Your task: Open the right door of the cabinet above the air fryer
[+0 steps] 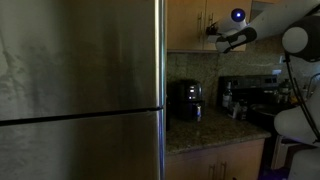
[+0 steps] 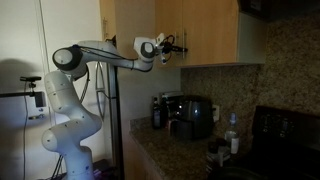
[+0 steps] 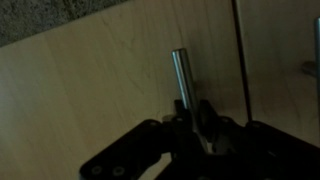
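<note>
The cabinet hangs above the air fryer, and both show in both exterior views: the cabinet, the air fryer. My gripper is up at the cabinet front. In the wrist view the right door fills the frame and lies flush with the twin door. The right door's metal bar handle runs between my fingers, which sit tight on both sides of it. The door looks closed.
A big steel fridge fills most of an exterior view. The granite counter holds bottles and a black-and-silver machine. A dark stove stands beside the counter, and bottles stand near it.
</note>
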`<action>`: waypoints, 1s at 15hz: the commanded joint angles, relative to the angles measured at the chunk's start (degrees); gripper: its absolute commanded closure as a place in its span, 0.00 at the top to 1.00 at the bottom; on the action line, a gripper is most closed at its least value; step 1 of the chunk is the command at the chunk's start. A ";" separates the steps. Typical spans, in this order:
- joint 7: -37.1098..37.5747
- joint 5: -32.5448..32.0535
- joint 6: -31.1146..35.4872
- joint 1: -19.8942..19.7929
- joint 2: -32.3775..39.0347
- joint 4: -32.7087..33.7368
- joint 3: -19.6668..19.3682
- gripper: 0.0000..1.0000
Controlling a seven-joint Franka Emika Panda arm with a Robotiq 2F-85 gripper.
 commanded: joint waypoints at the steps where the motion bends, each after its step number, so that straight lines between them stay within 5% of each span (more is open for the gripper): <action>1: 2.09 -2.07 2.65 -8.20 -5.78 -2.11 1.99 0.01; 4: 0.23 -2.51 2.35 -9.56 -9.34 -3.55 0.21 0.01; 6: -6.86 2.91 2.22 -9.38 -11.24 -5.32 -1.03 0.01; 15: -24.80 12.50 0.08 -1.06 -16.23 -12.08 -9.70 0.00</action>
